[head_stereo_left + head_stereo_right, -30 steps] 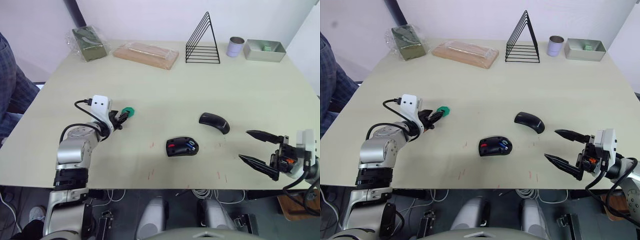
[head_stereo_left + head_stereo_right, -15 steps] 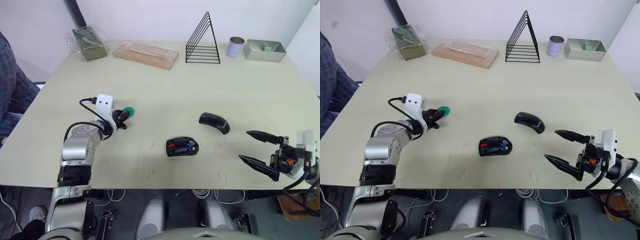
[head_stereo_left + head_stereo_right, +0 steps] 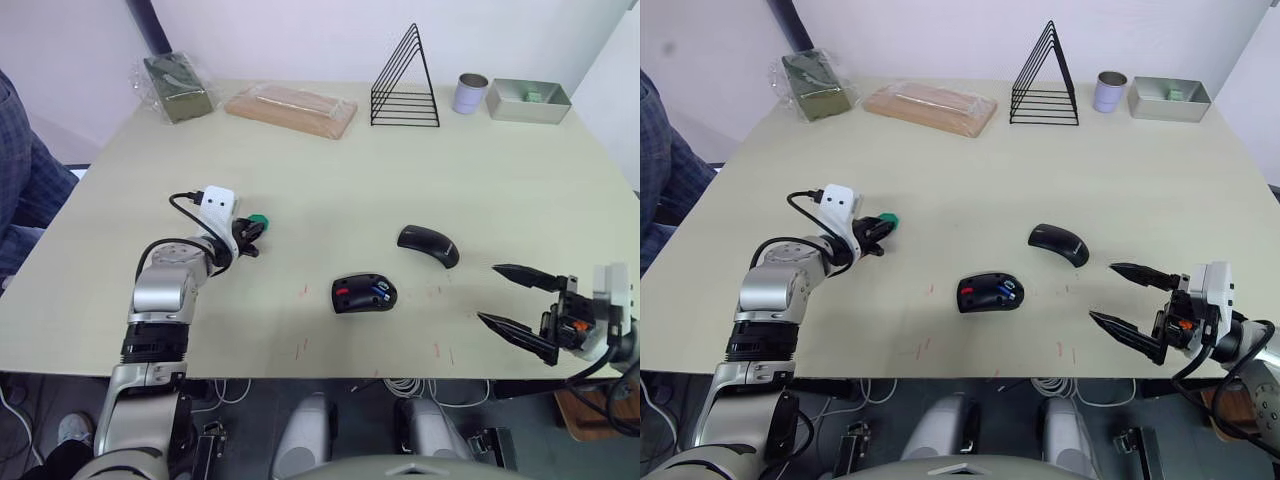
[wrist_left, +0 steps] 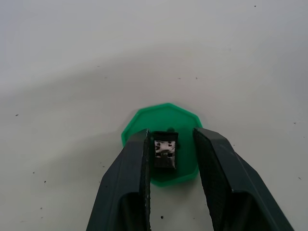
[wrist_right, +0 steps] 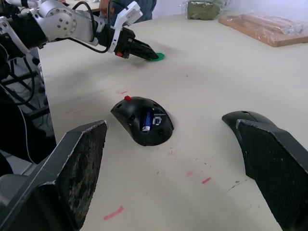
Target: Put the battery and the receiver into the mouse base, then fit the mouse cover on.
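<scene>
The black mouse base [image 3: 364, 294] with its red patch lies near the table's front middle. The blue battery [image 5: 148, 119] sits in its compartment. The plain black mouse cover [image 3: 428, 245] lies apart, to the base's right and a little farther back. At the left, a flat green disc [image 3: 260, 220] carries the tiny dark receiver [image 4: 165, 153]. My left gripper [image 3: 249, 228] is down over the disc, open, its fingers [image 4: 137, 163] on either side of the receiver, with a gap showing on one side. My right gripper [image 3: 520, 300] hovers wide open near the front right edge, empty.
Along the far edge stand a wrapped green packet [image 3: 177, 86], a wrapped wooden board [image 3: 291, 108], a black wire rack [image 3: 406, 85], a small can [image 3: 470, 93] and a metal tray [image 3: 528, 100]. A person's sleeve [image 3: 25, 170] shows at the left.
My left gripper has advanced toward the green disc, so its fingertips now reach over the disc. The right arm and the mouse parts have not moved.
</scene>
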Robot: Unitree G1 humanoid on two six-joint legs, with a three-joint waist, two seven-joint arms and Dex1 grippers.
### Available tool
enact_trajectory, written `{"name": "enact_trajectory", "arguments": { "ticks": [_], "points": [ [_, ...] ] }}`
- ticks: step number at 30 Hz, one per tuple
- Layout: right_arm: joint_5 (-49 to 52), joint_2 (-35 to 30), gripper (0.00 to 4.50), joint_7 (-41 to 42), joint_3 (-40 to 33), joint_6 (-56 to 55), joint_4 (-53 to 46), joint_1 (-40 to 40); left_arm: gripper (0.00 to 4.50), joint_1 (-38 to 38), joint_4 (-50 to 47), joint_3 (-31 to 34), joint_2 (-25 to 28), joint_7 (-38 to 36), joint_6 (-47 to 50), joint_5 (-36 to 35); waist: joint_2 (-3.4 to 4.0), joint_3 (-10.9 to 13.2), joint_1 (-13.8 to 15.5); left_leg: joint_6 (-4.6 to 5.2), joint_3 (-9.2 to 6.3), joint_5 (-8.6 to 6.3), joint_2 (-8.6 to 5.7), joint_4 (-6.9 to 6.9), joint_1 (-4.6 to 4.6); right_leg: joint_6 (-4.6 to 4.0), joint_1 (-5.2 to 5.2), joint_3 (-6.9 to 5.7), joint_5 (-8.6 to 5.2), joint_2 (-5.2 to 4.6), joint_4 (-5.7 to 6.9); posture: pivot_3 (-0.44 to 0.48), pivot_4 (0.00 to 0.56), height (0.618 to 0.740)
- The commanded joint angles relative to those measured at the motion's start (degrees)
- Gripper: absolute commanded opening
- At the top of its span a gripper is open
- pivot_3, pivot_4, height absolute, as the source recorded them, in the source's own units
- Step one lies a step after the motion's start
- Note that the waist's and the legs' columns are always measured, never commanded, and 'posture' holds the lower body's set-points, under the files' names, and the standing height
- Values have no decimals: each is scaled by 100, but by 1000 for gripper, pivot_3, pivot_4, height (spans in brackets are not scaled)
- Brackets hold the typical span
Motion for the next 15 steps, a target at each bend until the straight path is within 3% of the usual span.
{"name": "enact_trajectory", "arguments": {
  "ticks": [1, 15],
  "points": [
    [95, 4, 4500, -5, -123, -89, -196, 14, 1508, -140, -90, -12, 26, 4, 15, 54, 0, 0, 0, 0, 0, 0, 0, 0, 0, 0, 0, 0, 0, 0, 0, 0, 150, 740],
    [102, -11, 4500, -25, -113, -64, -203, -6, 1508, -9, -322, 56, 63, 30, 293, 32, 0, 0, 2, 0, -1, 1, 0, 0, 0, 0, 0, 0, 0, 0, 2, 0, 150, 740]
  ]
}}
